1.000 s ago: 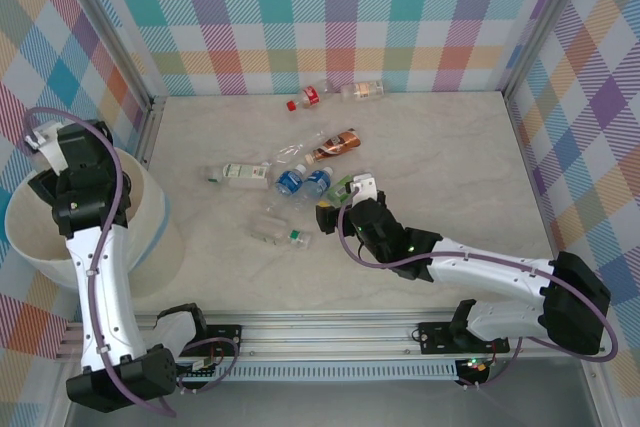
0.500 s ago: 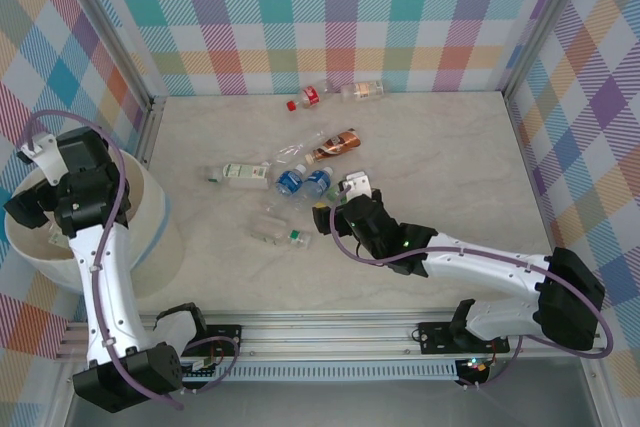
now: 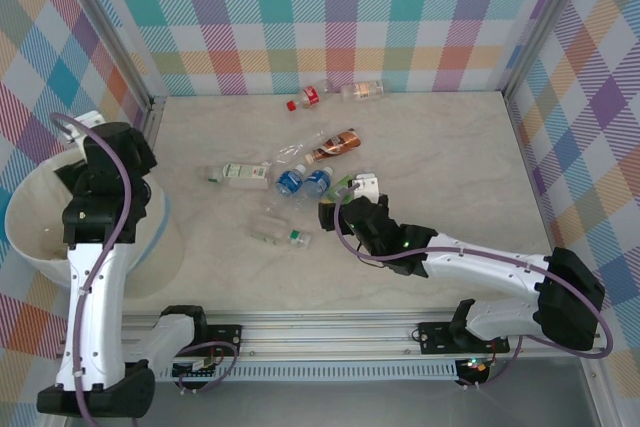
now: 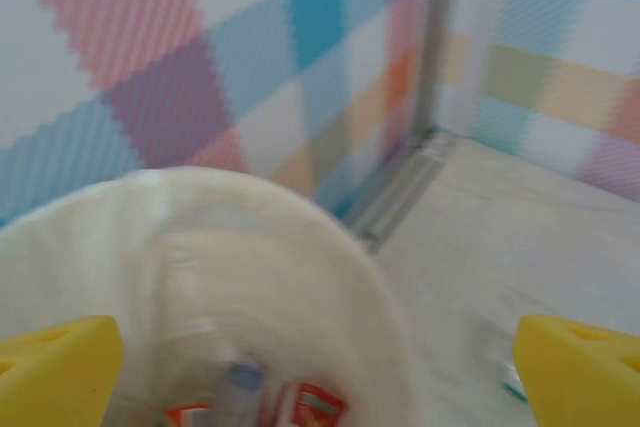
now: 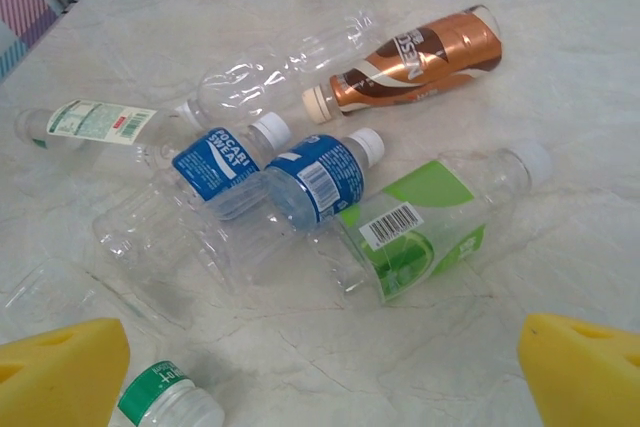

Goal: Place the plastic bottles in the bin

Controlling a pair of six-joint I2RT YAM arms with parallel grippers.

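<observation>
The right gripper (image 5: 320, 372), fingers (image 5: 60, 367) released, hovers near the clear green-labelled plastic bottle (image 5: 425, 222); it should straddle the bottle's middle. The left gripper (image 4: 320, 377) is released too.

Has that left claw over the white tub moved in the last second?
Yes. The left gripper has swung rightward, from over the bin's left half toward its table-side rim.
</observation>
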